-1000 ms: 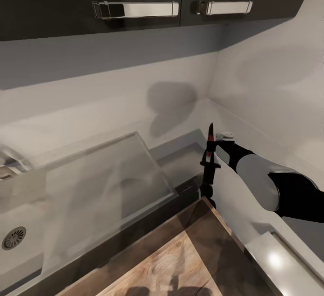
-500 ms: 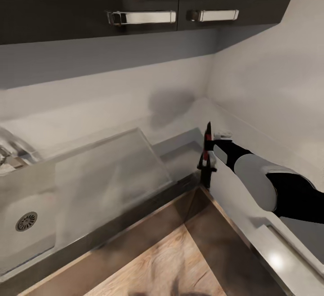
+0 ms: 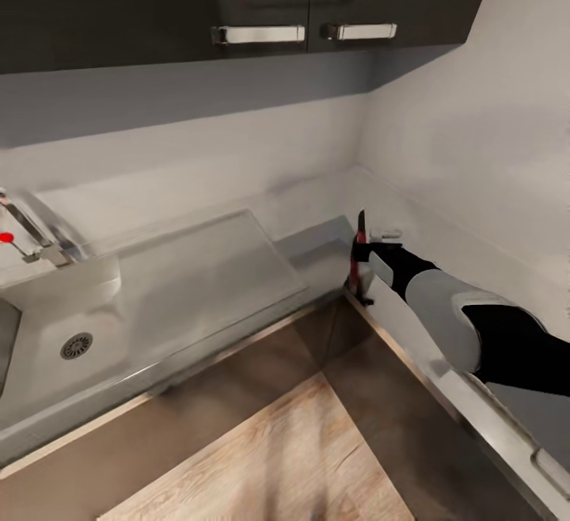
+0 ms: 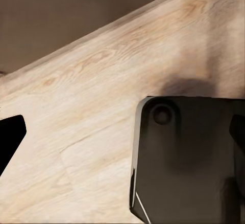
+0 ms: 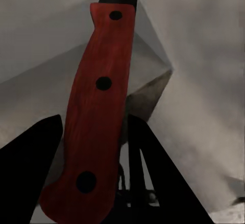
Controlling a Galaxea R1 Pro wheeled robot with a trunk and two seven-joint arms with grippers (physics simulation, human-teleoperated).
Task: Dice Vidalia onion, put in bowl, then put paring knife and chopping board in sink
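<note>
My right gripper [image 3: 361, 266] is shut on the paring knife [image 3: 360, 244], held upright with its dark blade pointing up, over the inner corner of the grey countertop [image 3: 317, 240]. In the right wrist view the knife's red three-rivet handle [image 5: 99, 106] sits between the dark fingers [image 5: 30, 178]. The steel sink [image 3: 47, 307] lies at the left, with its drain [image 3: 77, 344], drainboard [image 3: 202, 275] and tap with a red knob [image 3: 7, 237]. My left gripper [image 4: 125, 134] is open over the wooden floor. The onion, chopping board and bowl are out of view.
Dark wall cabinets with chrome handles [image 3: 259, 33] hang above the worktop. White walls meet in the corner behind the knife. Wooden floor [image 3: 277, 458] fills the foreground, and a second counter run [image 3: 483, 418] lies under my right arm. The robot's dark base [image 4: 189, 157] is below the left gripper.
The whole head view has shifted, bringing the sink's basin, drain and tap with the red knob further into the picture. The right gripper still holds the knife upright near the counter corner.
</note>
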